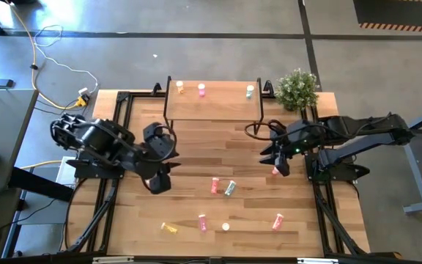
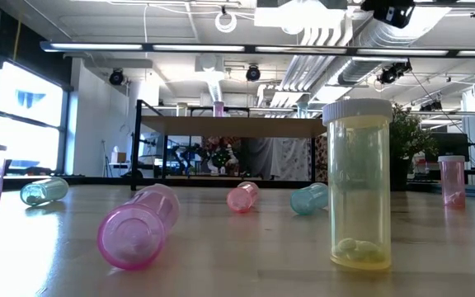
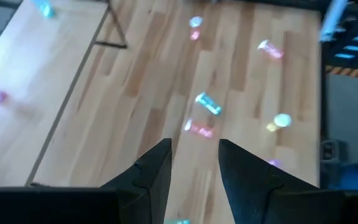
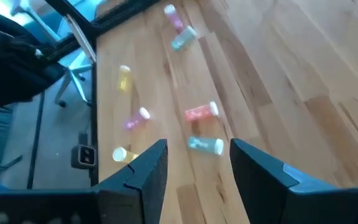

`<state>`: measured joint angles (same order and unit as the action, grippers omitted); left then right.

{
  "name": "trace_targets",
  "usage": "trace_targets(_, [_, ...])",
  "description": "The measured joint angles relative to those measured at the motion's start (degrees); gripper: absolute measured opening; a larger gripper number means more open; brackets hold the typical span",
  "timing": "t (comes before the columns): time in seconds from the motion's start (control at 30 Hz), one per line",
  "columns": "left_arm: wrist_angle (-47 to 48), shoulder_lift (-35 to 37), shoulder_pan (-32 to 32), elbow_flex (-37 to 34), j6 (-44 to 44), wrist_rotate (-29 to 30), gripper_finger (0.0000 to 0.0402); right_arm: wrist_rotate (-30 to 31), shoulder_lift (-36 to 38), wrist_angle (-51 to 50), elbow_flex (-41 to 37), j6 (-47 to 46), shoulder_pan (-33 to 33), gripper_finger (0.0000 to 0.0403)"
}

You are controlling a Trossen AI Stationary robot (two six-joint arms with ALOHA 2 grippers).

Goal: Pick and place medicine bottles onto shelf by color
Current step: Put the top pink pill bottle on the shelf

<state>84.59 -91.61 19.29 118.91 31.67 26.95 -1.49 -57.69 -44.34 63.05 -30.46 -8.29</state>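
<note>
Left gripper (image 3: 194,163): fingers spread, empty; I'd drop over the pink bottle (image 3: 199,129) and straddle it crosswise.
Right gripper (image 4: 197,163): spread, empty, waiting.
Shelf (image 1: 212,110): match colour.

Wood-plank tabletop (image 1: 196,147); shelf (image 1: 215,108) stands at its far edge, potted plant (image 1: 297,89) beside it; pink bottle (image 1: 215,185) and pale green bottle (image 1: 230,188) lie close together mid-table; yellow bottle (image 1: 169,228), pink bottle (image 1: 203,222), upright capped bottle (image 1: 226,226), red-orange bottle (image 1: 278,221) near front edge.

light-wood shelf (image 1: 212,108); pink bottle (image 1: 215,185) beside a pale green, perhaps teal, bottle (image 1: 230,188).
</note>
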Motion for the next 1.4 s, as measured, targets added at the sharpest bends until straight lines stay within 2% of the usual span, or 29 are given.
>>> trace_targets(0.3, [-25.7,12.7,-1.8,-24.0,-0.2,-0.6,0.0121,0.7,0.0,-4.2,0.0,0.0,0.0,0.0165])
trace_targets(0.57, [-41.1,21.7,-4.0,-40.2,-2.4,-0.9,0.0121,7.5,0.0,-13.9,0.0,-3.7,0.0,0.0165])
trace_targets(0.87, [-51.3,27.0,-7.2,-52.7,-5.0,-2.4,0.0121,7.5,0.0,-23.5,0.0,-6.0,1.0,0.0183])
trace_targets(1.0, [-59.1,29.6,-8.6,-57.7,-7.9,-2.4,0.0121,8.6,0.0,-28.4,0.0,-3.6,3.2,0.0198])
trace_targets(1.13, [-67.4,32.5,-10.4,-62.8,-11.6,-4.1,0.0121,8.9,0.6,-28.1,-1.9,-0.6,5.9,0.0201])
trace_targets(1.4, [-76.5,37.7,-14.8,-70.3,-15.8,-8.0,0.0121,4.8,4.5,-24.7,-9.9,-0.1,8.3,0.0202])
